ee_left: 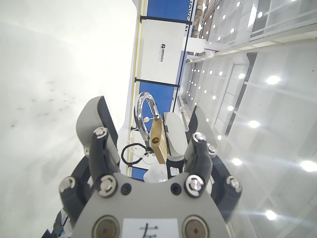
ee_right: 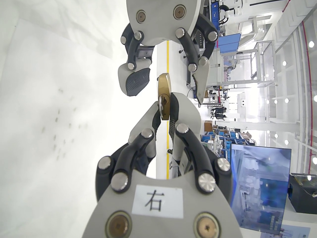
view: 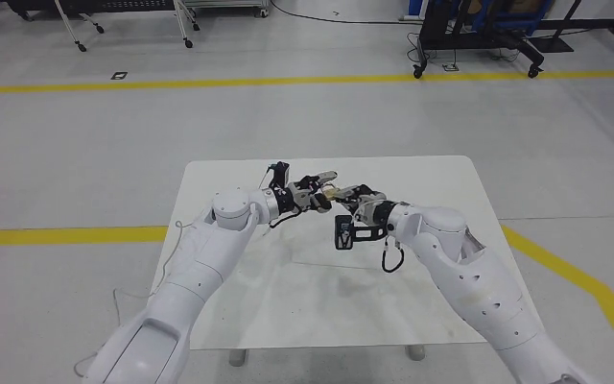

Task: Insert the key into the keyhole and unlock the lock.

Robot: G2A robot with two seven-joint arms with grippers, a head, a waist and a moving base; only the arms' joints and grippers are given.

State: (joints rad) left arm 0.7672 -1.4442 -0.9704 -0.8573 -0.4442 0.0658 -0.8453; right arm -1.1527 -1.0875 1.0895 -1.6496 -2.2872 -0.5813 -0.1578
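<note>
Dead centre of the top view, above the table (view: 432, 288), we see the right gripper (ee_right: 165, 107) clamped on the key and the left gripper (ee_left: 148, 117) splayed around the lock, not touching; whether the key is seated we cannot tell, so we judge this the lining-up step, and the next move needs the left to close squarely on the body.

On inspection there was one padlock (ee_left: 158, 141), one key (ee_right: 161, 106), one table (view: 288, 317), and two grippers: the left gripper (ee_left: 147, 108) and the right gripper (ee_right: 167, 107).

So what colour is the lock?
Brass-gold lock body with a shiny silver shackle; the left wrist view shows it best.
</note>
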